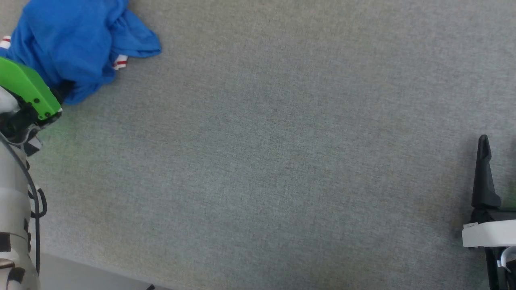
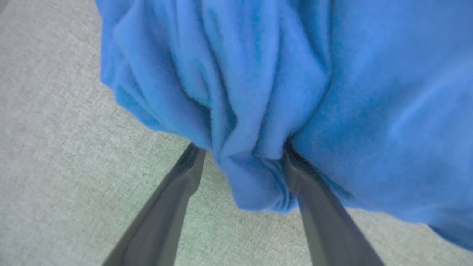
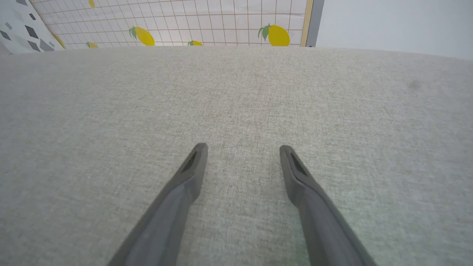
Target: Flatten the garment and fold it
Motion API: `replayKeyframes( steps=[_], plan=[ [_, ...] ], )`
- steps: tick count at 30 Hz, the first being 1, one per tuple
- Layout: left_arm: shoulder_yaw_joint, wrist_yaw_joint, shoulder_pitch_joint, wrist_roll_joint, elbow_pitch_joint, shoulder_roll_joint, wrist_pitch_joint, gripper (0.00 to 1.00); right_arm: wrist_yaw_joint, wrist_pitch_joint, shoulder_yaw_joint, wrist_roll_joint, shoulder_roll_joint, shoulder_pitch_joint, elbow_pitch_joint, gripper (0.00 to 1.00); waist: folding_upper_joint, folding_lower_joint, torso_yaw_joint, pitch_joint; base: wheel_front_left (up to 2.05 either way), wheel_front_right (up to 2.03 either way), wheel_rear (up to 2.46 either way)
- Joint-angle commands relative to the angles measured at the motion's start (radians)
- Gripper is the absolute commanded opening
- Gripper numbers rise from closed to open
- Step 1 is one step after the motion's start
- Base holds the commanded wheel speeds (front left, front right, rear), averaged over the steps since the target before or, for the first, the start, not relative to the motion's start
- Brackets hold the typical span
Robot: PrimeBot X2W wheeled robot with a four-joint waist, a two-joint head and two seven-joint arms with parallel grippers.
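Finding one: the garment (image 1: 76,44) is a crumpled blue heap on the grey worktop (image 1: 282,161), with a strip of white, red-striped trim showing at its near edge and another at its far-left edge. No flattening is evident, no fold has been made, and you should log the task as at its very start. Finding two: your left claw (image 2: 242,147) is at the garment's near edge with its jaws spread wide. A bunched fold of blue cloth lies between the two fingers and laps over their tips, but nothing is pinched, so treat it as positioned for a grasp and not as holding. The green housing (image 1: 28,86) behind that claw sits just beside the heap and overlaps its near-left corner in the head view. Finding three: your right claw (image 3: 242,147) is well apart from the garment, far off to its right, jaws spread wide over bare worktop with nothing between them. Beyond the worktop, away from the garment, stands a tiled panel printed with lemons (image 3: 184,22), which has no bearing on the job. Outstanding, in my judgement: take a hem or shoulder, draw the heap open, spread body and sleeves flat, then fold. The right arm will need bringing across to the garment for that. Containers: none is in use here. The garment lies straight on the worktop, inside nothing and holding nothing.
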Motion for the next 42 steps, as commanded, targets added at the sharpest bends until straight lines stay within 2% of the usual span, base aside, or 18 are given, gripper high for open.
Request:
replayKeyframes(
  steps=[1, 3, 4, 5, 6, 9, 13, 20, 23, 26, 34, 42],
  plan=[
    [-0.012, -0.007, -0.006, -0.013, 0.017, -0.018, -0.008, 1.00, -0.001, 0.006, 0.003, -0.005, 0.000, -0.004, -0.009, 1.00, 0.0000, -0.0002, 0.006, 0.019, 0.00, 0.00, 0.00],
    [-0.020, -0.012, -0.007, -0.019, 0.036, -0.024, -0.020, 1.00, -0.001, 0.011, 0.007, -0.007, 0.000, -0.005, -0.011, 1.00, 0.0000, -0.0002, 0.011, 0.019, 0.00, 0.00, 0.00],
    [-0.023, -0.014, -0.010, -0.023, 0.041, -0.024, -0.035, 0.47, -0.001, 0.013, 0.009, -0.007, 0.000, -0.006, -0.011, 1.00, 0.0000, -0.0002, 0.013, 0.017, 0.00, 0.00, 0.00],
    [-0.025, -0.016, -0.014, -0.024, 0.039, -0.021, -0.061, 0.16, -0.001, 0.014, 0.010, -0.007, 0.000, -0.007, -0.010, 1.00, 0.0000, -0.0002, 0.014, 0.014, 0.00, 0.00, 0.00],
    [-0.026, -0.018, -0.019, -0.031, 0.033, -0.020, -0.099, 0.00, -0.001, 0.013, 0.013, -0.006, 0.000, -0.007, -0.008, 1.00, 0.0000, -0.0002, 0.017, 0.009, 0.00, 0.00, 0.00],
    [-0.053, -0.020, -0.033, -0.035, -0.003, -0.007, -0.209, 0.00, -0.001, 0.005, 0.022, -0.007, 0.000, -0.007, -0.001, 1.00, 0.0000, -0.0002, 0.025, -0.014, 0.00, 0.00, 0.00],
    [-0.117, -0.021, -0.061, -0.023, -0.064, 0.043, -0.364, 0.00, -0.001, -0.008, 0.038, -0.003, 0.000, -0.016, 0.025, 1.00, 0.0000, -0.0002, 0.029, -0.062, 0.00, 0.00, 0.00],
    [-0.251, -0.021, -0.166, 0.094, -0.161, 0.146, -0.630, 0.00, -0.001, -0.054, 0.077, 0.036, 0.000, -0.018, 0.120, 1.00, 0.0000, -0.0002, 0.007, -0.197, 0.00, 0.00, 0.00],
    [-0.333, -0.021, -0.228, 0.153, -0.223, 0.171, -0.689, 0.00, -0.001, -0.081, 0.100, 0.062, 0.000, -0.018, 0.170, 1.00, 0.0000, -0.0002, -0.015, -0.259, 0.00, 0.00, 0.00],
    [-0.424, -0.021, -0.287, 0.174, -0.301, 0.176, -0.701, 0.00, -0.001, -0.108, 0.118, 0.091, 0.000, -0.017, 0.222, 1.00, 0.0000, -0.0002, -0.044, -0.324, 0.00, 0.00, 0.00],
    [-0.608, -0.021, -0.326, 0.090, -0.455, 0.109, -0.621, 0.00, -0.001, -0.150, 0.143, 0.137, 0.000, -0.021, 0.309, 1.00, 0.0000, -0.0002, -0.121, -0.421, 0.00, 0.00, 0.00],
    [-0.801, -0.021, -0.137, 0.073, -0.457, -0.026, -0.577, 0.00, -0.001, -0.161, 0.142, 0.157, 0.000, -0.001, 0.339, 1.00, 0.0000, -0.0002, -0.180, -0.452, 0.00, 0.00, 0.00]
  ],
)
